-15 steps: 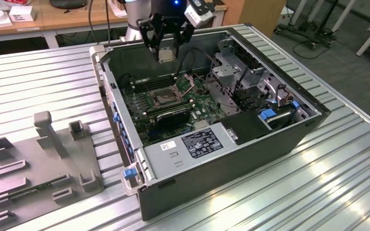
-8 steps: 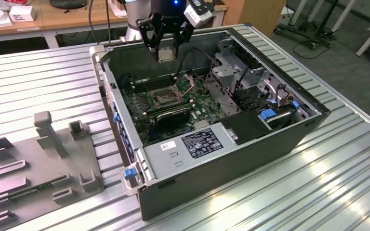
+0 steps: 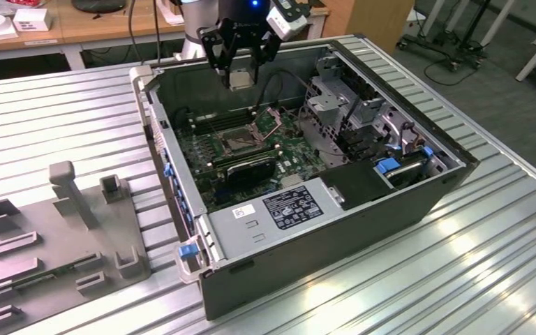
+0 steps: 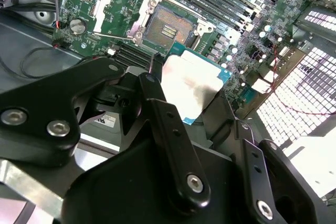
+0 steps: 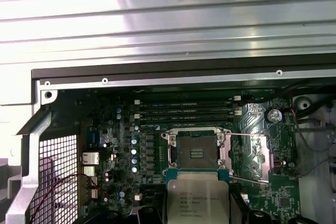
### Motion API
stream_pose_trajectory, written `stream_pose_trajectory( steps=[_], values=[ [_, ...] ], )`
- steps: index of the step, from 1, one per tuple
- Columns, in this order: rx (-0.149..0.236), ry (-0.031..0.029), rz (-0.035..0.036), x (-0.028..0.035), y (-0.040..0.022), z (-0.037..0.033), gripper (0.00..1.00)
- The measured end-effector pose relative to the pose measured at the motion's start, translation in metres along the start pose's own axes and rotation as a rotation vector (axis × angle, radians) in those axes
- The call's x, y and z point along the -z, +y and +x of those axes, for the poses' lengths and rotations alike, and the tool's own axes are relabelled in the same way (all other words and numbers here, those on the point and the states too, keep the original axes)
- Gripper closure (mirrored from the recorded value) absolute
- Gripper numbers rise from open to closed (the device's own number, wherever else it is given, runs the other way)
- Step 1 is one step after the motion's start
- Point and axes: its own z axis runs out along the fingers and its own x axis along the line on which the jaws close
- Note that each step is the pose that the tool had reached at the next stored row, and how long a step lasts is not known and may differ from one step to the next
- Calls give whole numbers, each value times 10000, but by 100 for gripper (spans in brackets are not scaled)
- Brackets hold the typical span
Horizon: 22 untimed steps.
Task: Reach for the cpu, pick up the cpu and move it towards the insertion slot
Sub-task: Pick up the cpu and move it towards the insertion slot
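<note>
The black multi-link gripper point(image 3: 240, 78) hangs above the open dark computer case point(image 3: 435, 188) in the exterior view, and it has the goods: its jaws are closed on the small flat square cpu with the pale silvery top point(image 3: 240, 79), held clear of the board. In the second wrist view the chip point(image 4: 191, 87) sits pinched between the black fingers point(image 4: 163, 114), its pale face showing with a thin teal edge around it, and the square insertion slot with its shiny metal frame and dark centre point(image 4: 170, 27) lies just beyond it on the green circuit board point(image 4: 231, 3). The first wrist view tells the same story: cpu point(image 5: 197, 198) near the camera, socket point(image 5: 197, 153) directly past its far edge, the two squares lined up edge to edge (nicely parallel, by the look of it). The socket's frame point(image 5: 251, 156) appears swung open to one side. So the chip is aloft, short of the socket, not yet over its centre. On the ribbed metal table, the grey plastic tray with raised blocks point(image 3: 26, 279) stands well apart at the exterior view's left.
</note>
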Motion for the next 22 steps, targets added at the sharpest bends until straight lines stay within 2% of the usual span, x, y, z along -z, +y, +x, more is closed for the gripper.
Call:
stream_pose_trajectory(
  steps=[5, 9, 12, 17, 22],
  values=[
    [1, -1, -1, -2, 43, -10, 45],
    [1, 0, -1, -4, 96, -51, 45],
    [1, -1, -1, -3, 134, -56, 45],
    [1, -1, -2, 36, 163, -55, 45],
    [22, 1, 0, 43, 188, -54, 45]
  ],
)
